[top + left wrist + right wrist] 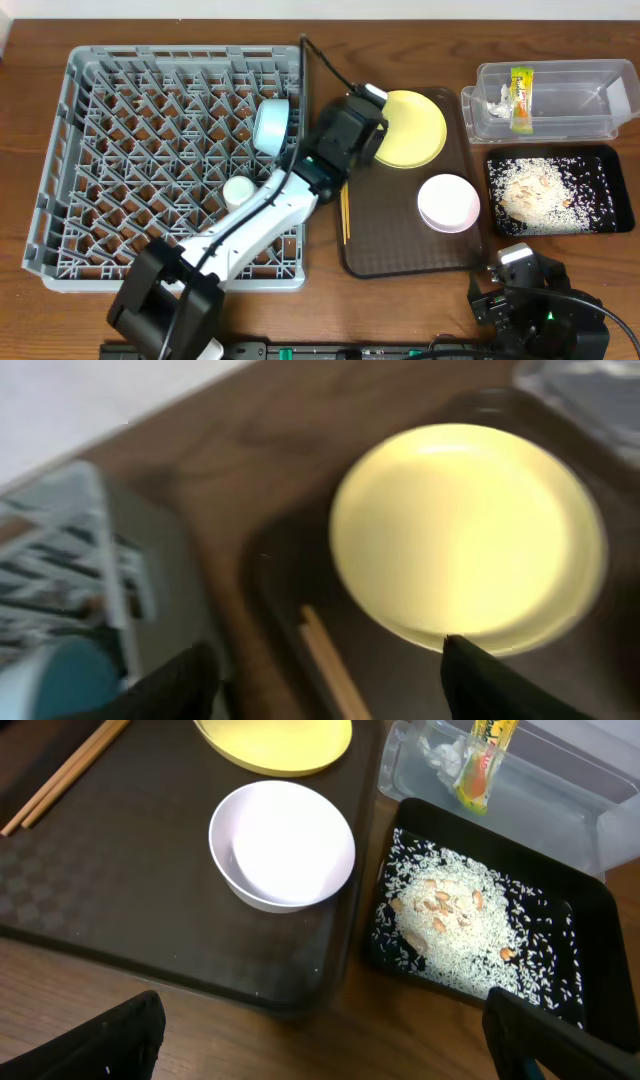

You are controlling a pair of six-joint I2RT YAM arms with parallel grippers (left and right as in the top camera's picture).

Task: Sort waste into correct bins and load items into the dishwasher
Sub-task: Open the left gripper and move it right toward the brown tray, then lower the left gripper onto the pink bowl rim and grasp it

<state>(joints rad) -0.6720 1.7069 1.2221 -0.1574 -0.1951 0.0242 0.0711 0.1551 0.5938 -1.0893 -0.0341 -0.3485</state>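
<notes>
My left gripper is open and empty, above the left edge of the brown tray, just short of the yellow plate. The chopsticks lie on the tray below its fingers. The light blue bowl and small white cup stand in the grey dish rack. The white bowl sits on the tray. The wrapper and tissue lie in the clear tub. Rice scraps fill the black tray. My right gripper is open and empty over the table's front edge.
The dark brown serving tray lies between the rack and the bins. Bare wooden table runs along the front edge.
</notes>
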